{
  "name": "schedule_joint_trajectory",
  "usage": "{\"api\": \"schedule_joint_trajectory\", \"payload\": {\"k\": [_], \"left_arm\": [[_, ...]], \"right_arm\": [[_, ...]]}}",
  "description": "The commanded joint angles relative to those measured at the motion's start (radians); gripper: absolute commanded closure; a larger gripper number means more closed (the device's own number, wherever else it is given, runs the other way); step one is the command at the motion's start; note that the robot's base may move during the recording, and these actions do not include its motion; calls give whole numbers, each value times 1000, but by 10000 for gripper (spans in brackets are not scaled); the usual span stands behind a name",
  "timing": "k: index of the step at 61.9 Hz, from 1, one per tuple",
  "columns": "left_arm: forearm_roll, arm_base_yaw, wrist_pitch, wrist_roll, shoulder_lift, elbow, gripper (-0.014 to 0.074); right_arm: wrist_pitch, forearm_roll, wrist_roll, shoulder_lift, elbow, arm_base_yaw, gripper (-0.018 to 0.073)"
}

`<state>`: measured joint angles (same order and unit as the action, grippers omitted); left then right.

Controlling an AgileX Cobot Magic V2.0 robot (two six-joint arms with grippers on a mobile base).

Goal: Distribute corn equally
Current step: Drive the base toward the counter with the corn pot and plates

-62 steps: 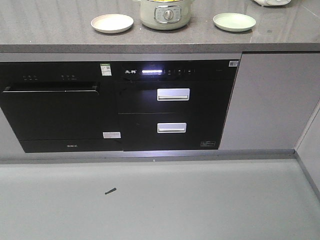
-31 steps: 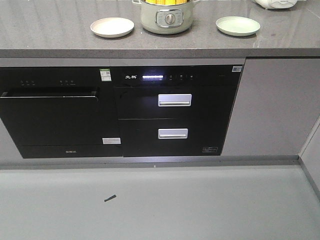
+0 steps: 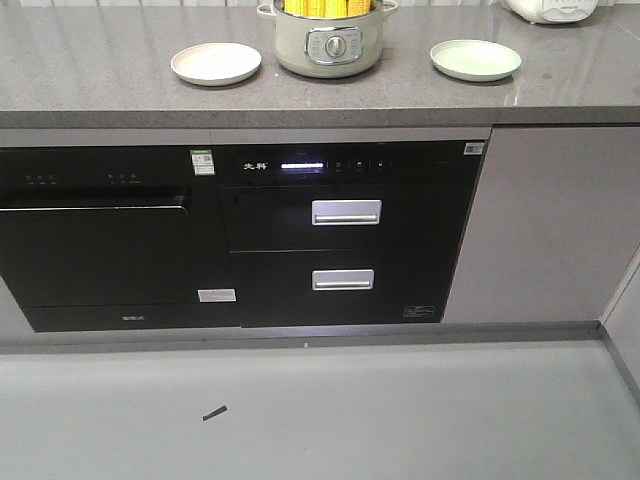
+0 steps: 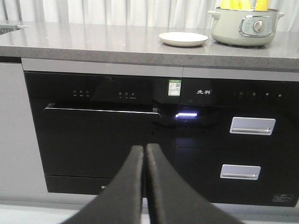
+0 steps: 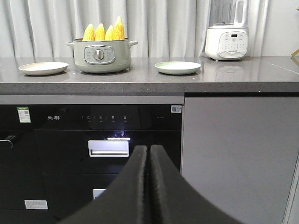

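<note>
Several yellow cobs of corn (image 5: 105, 31) stand upright in a pale green pot (image 5: 101, 56) on the grey counter (image 3: 120, 90). The corn (image 3: 327, 7) shows at the top edge of the front view, in the pot (image 3: 328, 45). A cream plate (image 3: 216, 63) lies left of the pot and a green plate (image 3: 475, 59) right of it. My left gripper (image 4: 144, 148) is shut and holds nothing, low in front of the black oven. My right gripper (image 5: 148, 149) is shut and holds nothing, below counter height.
Black built-in appliances (image 3: 340, 240) with two silver drawer handles fill the cabinet front. A white blender (image 5: 227, 35) stands at the counter's right end. A small dark scrap (image 3: 214, 412) lies on the grey floor. A grey cabinet door (image 3: 550, 220) is at the right.
The front view has shifted: the counter, pot and plates now sit lower in the picture, with more of the countertop and the corn in view.
</note>
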<state>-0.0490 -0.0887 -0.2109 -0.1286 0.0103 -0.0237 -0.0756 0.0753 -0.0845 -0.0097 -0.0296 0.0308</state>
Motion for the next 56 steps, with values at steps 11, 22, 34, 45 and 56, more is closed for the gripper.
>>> {"api": "schedule_joint_trajectory", "payload": {"k": [11,22,34,45,56], "left_arm": [[2,1,70,-7,16,-12,603],[2,1,70,-7,16,-12,603],[2,1,70,-7,16,-12,603],[2,1,70,-7,16,-12,603],[2,1,70,-7,16,-12,603]], "right_arm": [[76,10,7,-4,-10,-8,565],[76,10,7,-4,-10,-8,565],[76,10,7,-4,-10,-8,565],[76,10,7,-4,-10,-8,565],[76,10,7,-4,-10,-8,565]]}}
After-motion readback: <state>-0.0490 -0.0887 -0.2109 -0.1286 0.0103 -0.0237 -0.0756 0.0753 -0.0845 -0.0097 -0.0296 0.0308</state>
